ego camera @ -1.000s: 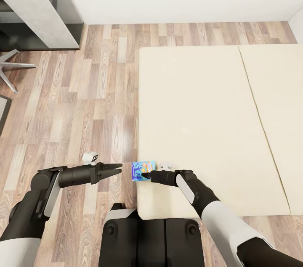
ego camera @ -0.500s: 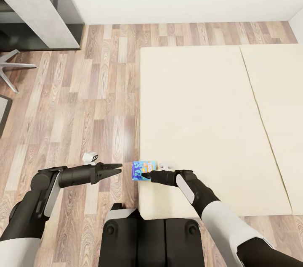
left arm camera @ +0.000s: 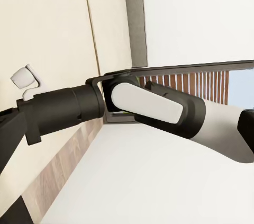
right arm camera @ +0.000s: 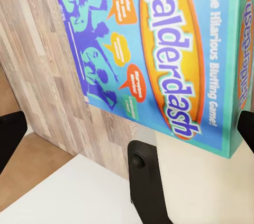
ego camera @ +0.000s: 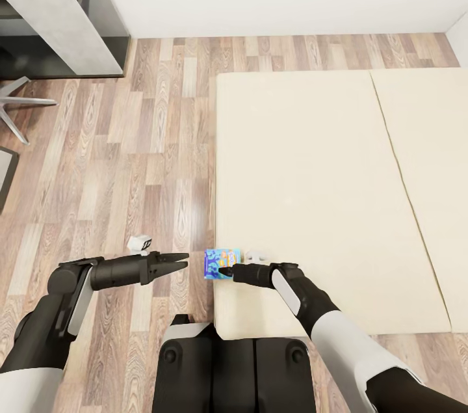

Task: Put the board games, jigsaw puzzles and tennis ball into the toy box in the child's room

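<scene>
A small blue board game, lettered Balderdash, lies at the near left corner of the bed, partly over the mattress edge. My right gripper is right at the game's near edge. In the right wrist view its fingers stand wide apart at either side of the box, open. My left gripper hovers over the floor just left of the game and points at it. Its fingers sit at the frame edges, open and empty. The toy box, tennis ball and jigsaw puzzles are out of view.
Wood-plank floor runs left of the bed. The end of the grey table stands at the far left by the white wall. A chair's metal legs stand below it. The bed's grey headboard is in the left wrist view.
</scene>
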